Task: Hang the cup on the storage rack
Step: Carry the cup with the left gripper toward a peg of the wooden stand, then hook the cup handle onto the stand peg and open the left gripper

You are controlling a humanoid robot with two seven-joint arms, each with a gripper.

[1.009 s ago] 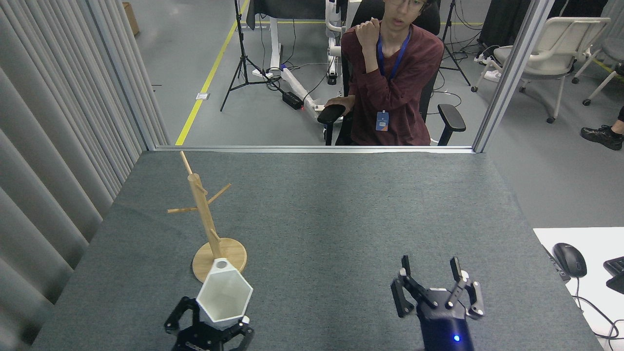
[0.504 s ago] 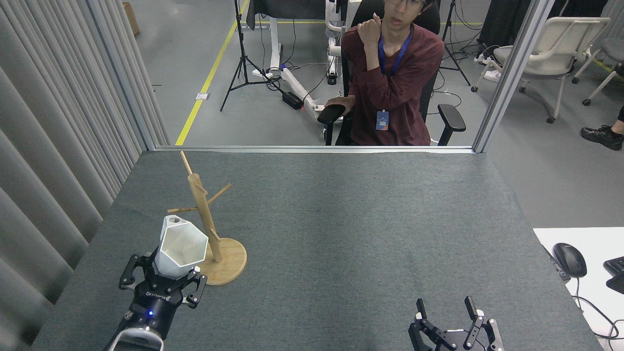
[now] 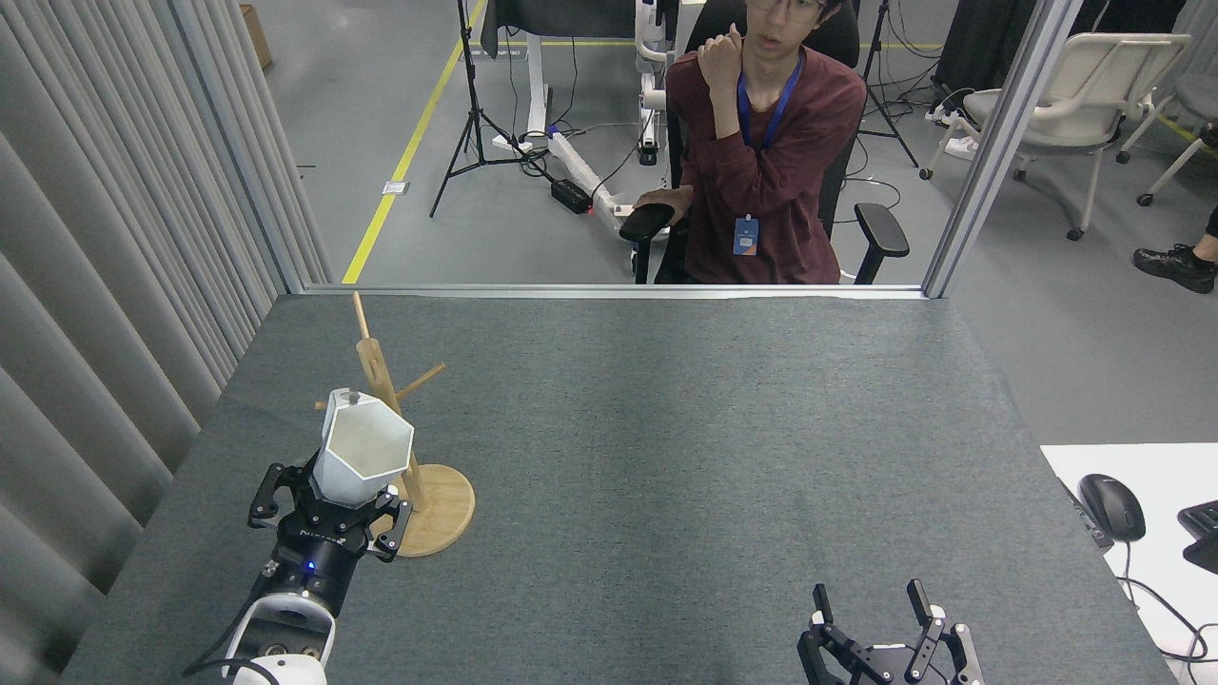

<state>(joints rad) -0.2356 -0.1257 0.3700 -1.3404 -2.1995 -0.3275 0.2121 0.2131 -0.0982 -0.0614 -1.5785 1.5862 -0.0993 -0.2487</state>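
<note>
left gripper clenched around the base of the white six-sided cup near the grey tabletop's left edge | cup's small loop touches the light wooden peg rack, maybe pushing it | rack could tip if pushed harder, loop could miss the thin peg | right gripper released, holding nothing

Left side: the storage rack stands near the grey curtain, with a good stretch of table between them.
At the rack: the cup, held in the left gripper, fills the room just before the post and its pegs.
Middle and right of the table: bare felt, wide free room.
Near right corner: the right gripper, jaws apart.
Far edge: a metal rail, and behind it a seated person.
</note>
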